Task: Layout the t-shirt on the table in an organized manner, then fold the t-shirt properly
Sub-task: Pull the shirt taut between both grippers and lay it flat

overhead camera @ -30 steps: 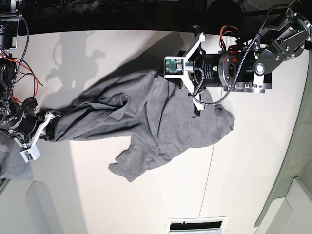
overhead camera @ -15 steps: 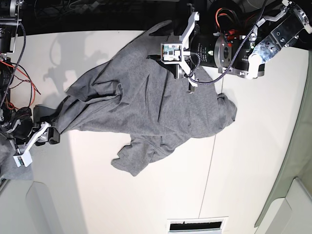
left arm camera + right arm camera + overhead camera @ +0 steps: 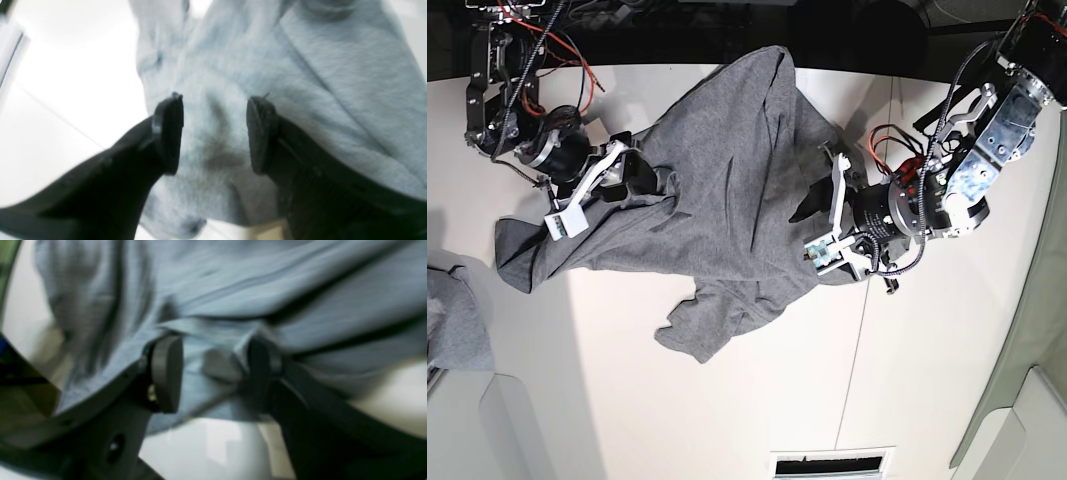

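Observation:
The grey t-shirt [image 3: 717, 190] lies wrinkled on the white table [image 3: 727, 420], stretching from the rear edge down to the left, with a sleeve [image 3: 692, 335] pointing to the front. My left gripper [image 3: 810, 207] is at the shirt's right edge. In the left wrist view its jaws [image 3: 215, 133] stand apart, the shirt [image 3: 300, 66] lying beyond them, unpinched. My right gripper [image 3: 642, 178] sits over the shirt's upper left. In the blurred right wrist view it [image 3: 215, 373] is open, and a fold of the shirt [image 3: 217, 320] crosses the gap.
A smaller grey cloth bundle [image 3: 452, 320] lies at the left edge. A vent slot [image 3: 832, 462] is set in the front of the table. Cables and dark equipment [image 3: 517, 40] line the rear edge.
Both grippers have opened and let the shirt go. The left arm swung from the rear edge down to the shirt's right side, the right arm from the lower left up onto the shirt.

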You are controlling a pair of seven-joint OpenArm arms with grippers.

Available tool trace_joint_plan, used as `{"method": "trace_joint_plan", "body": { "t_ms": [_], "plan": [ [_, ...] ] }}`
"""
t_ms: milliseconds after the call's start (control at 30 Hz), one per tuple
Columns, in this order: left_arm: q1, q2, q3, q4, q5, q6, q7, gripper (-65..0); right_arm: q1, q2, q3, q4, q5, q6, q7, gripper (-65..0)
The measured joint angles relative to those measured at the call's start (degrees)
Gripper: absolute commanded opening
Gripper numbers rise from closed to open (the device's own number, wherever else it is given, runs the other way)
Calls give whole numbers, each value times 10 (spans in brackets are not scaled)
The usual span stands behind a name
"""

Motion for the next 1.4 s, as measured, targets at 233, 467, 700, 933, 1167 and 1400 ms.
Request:
{"method": "trace_joint_plan", "body": {
  "t_ms": [233,467,700,933,1167,1400],
  "plan": [
    [-58,63,-4,-171,58,3,-52,-320,14,-45,2,-56,-62,-44,67,-334],
    [-73,88,-3,-188,84,2,-76,-321,13,-75,2,-66,-74,-55,72,-361],
    [-71,105,3,-188,190,-2,-145,-321,13,-76,2,-67,-74,-54,71,-449],
    [-74,101,47,-209,258,-1,-194,-321,13,-76,2,-67,-74,-54,71,-449],
    [-110,100,100,-254,276,48,-199,-321,12,-76,2,-67,-74,-54,71,-449],
    [-108,102,103,-257,277,-1,-199,-480,11,-76,2,-67,-74,-54,71,-449]
  ]
}}
